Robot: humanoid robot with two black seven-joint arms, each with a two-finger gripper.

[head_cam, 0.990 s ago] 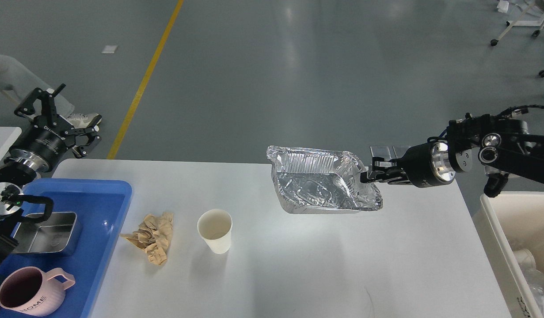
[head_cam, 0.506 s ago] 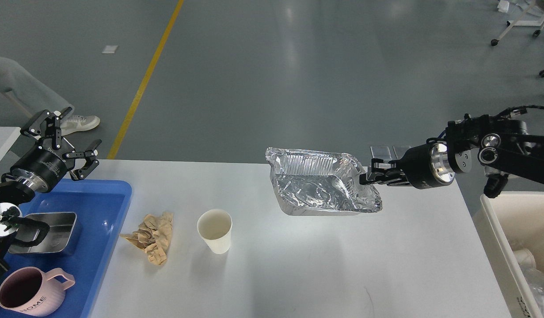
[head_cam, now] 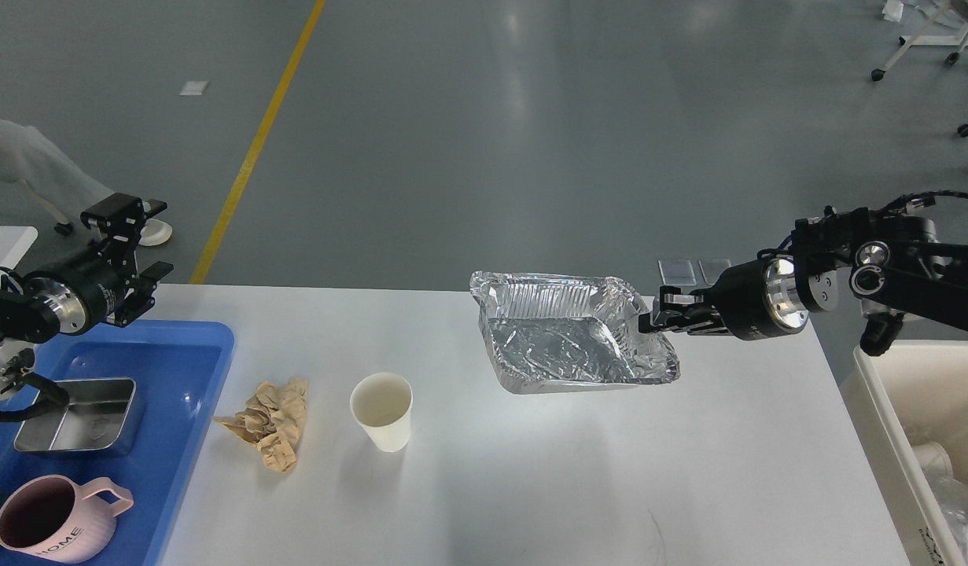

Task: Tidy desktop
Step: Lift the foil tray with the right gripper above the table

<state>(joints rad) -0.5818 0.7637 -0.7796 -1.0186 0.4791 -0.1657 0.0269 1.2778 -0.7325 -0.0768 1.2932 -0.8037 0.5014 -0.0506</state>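
Note:
The desktop [head_cam: 531, 472] is a wide pale tabletop. On it lie a crumpled brown paper wad [head_cam: 271, 422] and an upright white paper cup [head_cam: 383, 410]. My right gripper [head_cam: 649, 321] is shut on the right rim of a crumpled foil tray [head_cam: 566, 339] and holds it at the far middle of the desktop, tilted, well above the surface. My left gripper [head_cam: 134, 255] is empty above the far edge of the blue tray [head_cam: 193, 369]; its fingers are spread wide open.
The blue tray at the left holds a steel box [head_cam: 79, 415] and a pink mug [head_cam: 47, 517]. A cream bin [head_cam: 908, 440] with white rubbish stands at the right, beside the desktop's edge. A person's shoe shows on the floor at far left.
My left gripper has swung and turned from pointing up to pointing right, staying above the blue tray's far edge. The foil tray in my right gripper has stayed about where it was.

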